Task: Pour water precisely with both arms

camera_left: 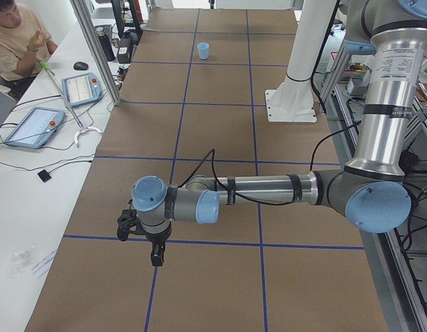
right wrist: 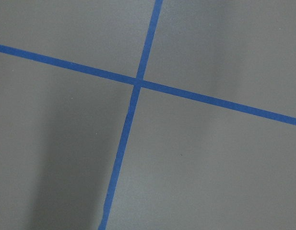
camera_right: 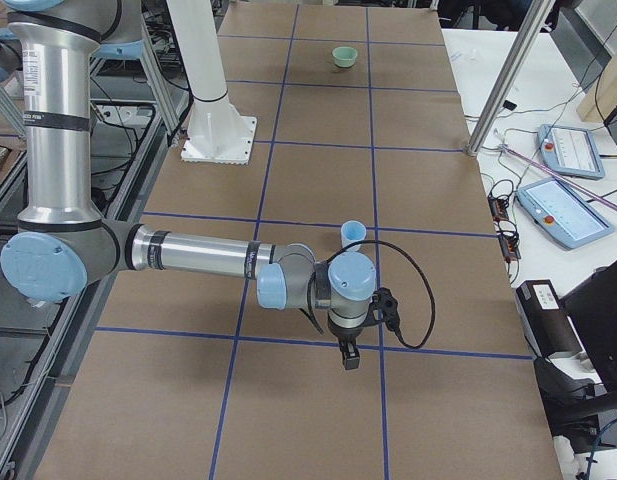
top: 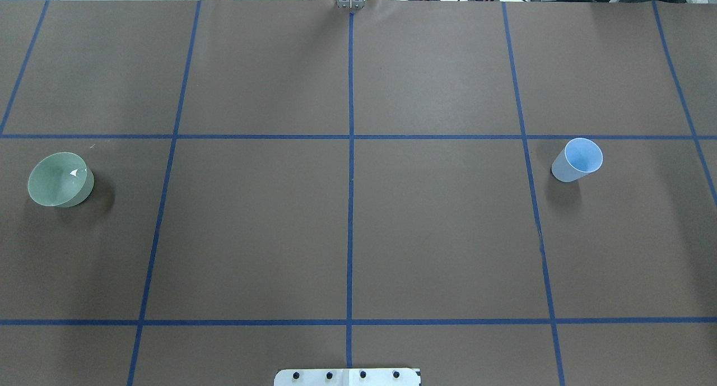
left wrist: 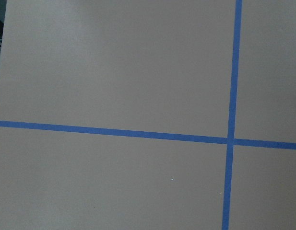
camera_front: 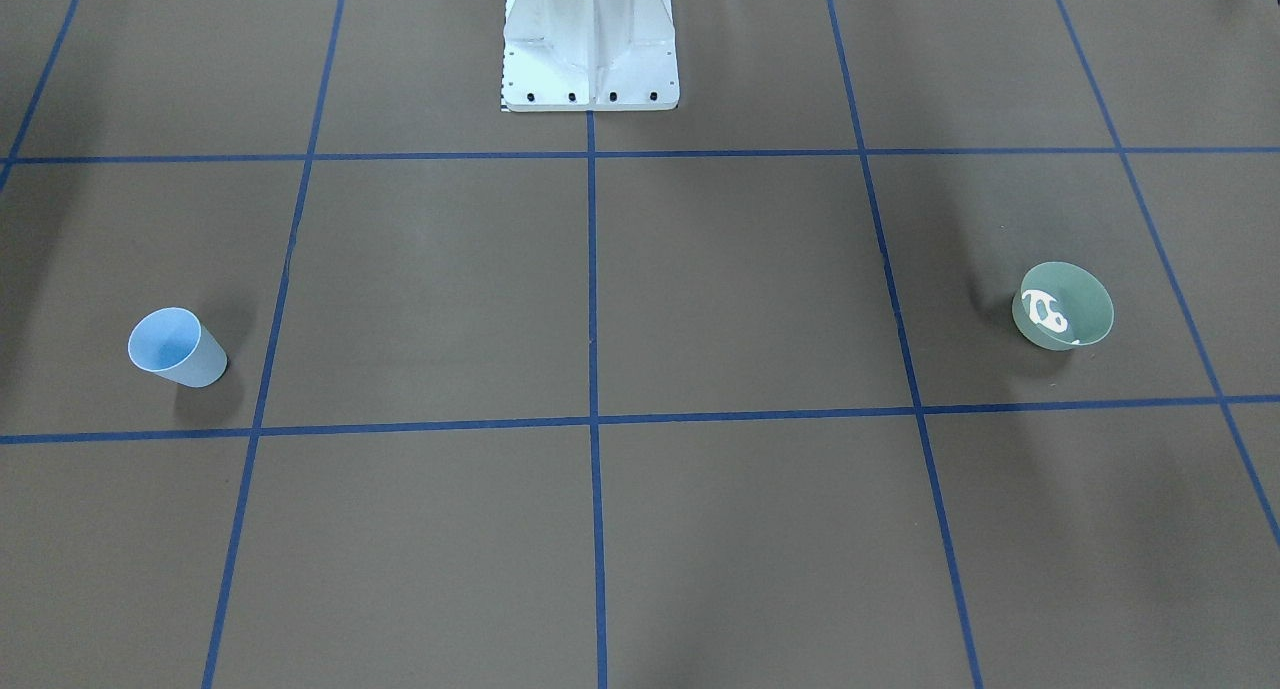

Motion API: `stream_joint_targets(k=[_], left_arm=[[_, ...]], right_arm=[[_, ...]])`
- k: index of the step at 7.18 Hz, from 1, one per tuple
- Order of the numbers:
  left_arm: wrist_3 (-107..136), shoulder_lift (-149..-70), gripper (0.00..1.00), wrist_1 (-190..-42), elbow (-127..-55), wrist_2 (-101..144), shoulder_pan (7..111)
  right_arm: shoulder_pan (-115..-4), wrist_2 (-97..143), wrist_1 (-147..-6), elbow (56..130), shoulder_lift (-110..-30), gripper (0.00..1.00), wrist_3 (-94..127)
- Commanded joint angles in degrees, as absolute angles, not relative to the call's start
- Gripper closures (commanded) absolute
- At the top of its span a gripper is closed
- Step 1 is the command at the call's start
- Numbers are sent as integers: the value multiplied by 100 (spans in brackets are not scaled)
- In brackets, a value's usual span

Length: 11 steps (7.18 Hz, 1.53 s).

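- Left end effector (camera_left: 156,254) and right end effector (camera_right: 347,357) hung above tabletop (camera_left: 220,138); openness could not be told.
- Water (camera_front: 1047,312) glinted in green bowl (camera_front: 1092,301), well apart from blue cup (camera_front: 192,361).
- Level, square grasps seemed wise.

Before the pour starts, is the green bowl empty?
No, the green bowl holds water, showing as white ripples inside it.

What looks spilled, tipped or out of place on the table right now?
Nothing stands out. The green bowl stands upright with water glinting inside, the blue cup stands upright, and no wet patch shows on the brown table cover.
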<state>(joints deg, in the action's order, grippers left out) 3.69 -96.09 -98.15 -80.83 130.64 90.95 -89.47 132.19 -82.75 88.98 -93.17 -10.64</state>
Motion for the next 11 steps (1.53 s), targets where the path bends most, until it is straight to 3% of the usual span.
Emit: stream_joint_targets(k=[1, 11], left_arm=[[369, -9606, 0, -9940, -8086, 13061, 8913], [369, -9519, 0, -9932, -8060, 13078, 8886]], right_arm=[[-8947, 13219, -8279, 8895, -9316, 0, -1063], [-8947, 13228, -8271, 8947, -9316, 0, -1063]])
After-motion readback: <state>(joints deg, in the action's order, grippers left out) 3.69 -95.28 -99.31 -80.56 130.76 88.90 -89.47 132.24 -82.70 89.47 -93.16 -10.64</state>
